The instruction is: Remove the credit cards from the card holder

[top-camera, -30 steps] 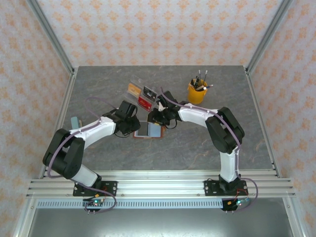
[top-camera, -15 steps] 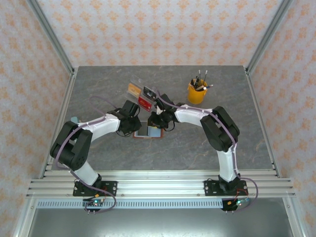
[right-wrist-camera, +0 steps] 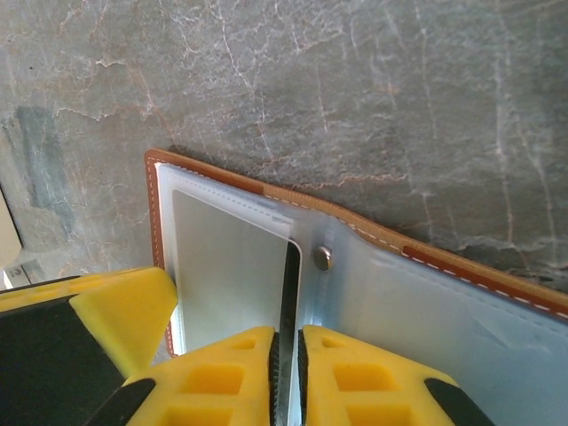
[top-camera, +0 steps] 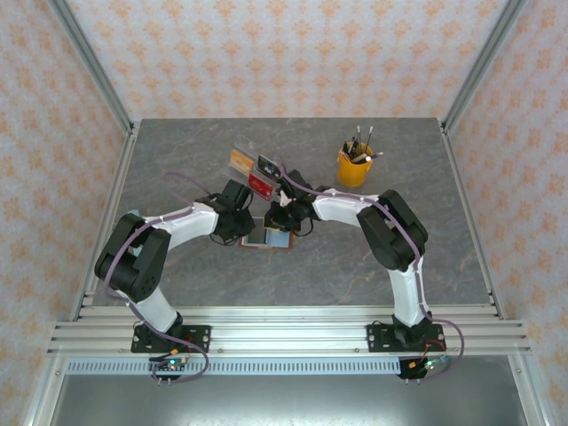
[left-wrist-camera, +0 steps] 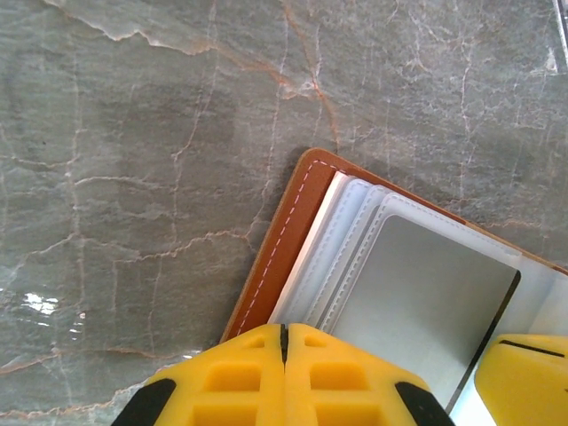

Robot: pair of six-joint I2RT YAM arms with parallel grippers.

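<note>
When looked at from above, can make out card holder (top-camera: 266, 238) spread open and flat, directly under the tips of both claws where the two wrists meet. Reddish-brown outside with pale stitching; pale blue-grey pockets facing up. Lies just ahead of and beneath left claw (left-wrist-camera: 284, 330), brown corner and layered pocket edges reaching forward and to the right of those tips. Runs off to the right of right claw (right-wrist-camera: 287, 335) as well, with a small metal stud (right-wrist-camera: 325, 257) just ahead and slightly right of its tips.

Can follow credit card (right-wrist-camera: 293, 284) as a thin dark edge leading straight into the narrow slit at right claw's tips; looks parted around that edge. Cannot tell how far out of its pocket.

Find left claw clenched tight, yellow fingers meeting along a bare seam, nothing visibly between them, poised over the holder's left margin. Cannot tell whether actually pressing on the leather. Off to its right, catch one yellow finger of right claw close by.

Underneath all of it, grey veined stone table (top-camera: 355, 257). Beyond both claws toward the back, clear stand (top-camera: 253, 170) with several cards in it, near the holder but apart. Farther back and to the right of right claw, yellow cup (top-camera: 353, 169) holding pens upright.
</note>
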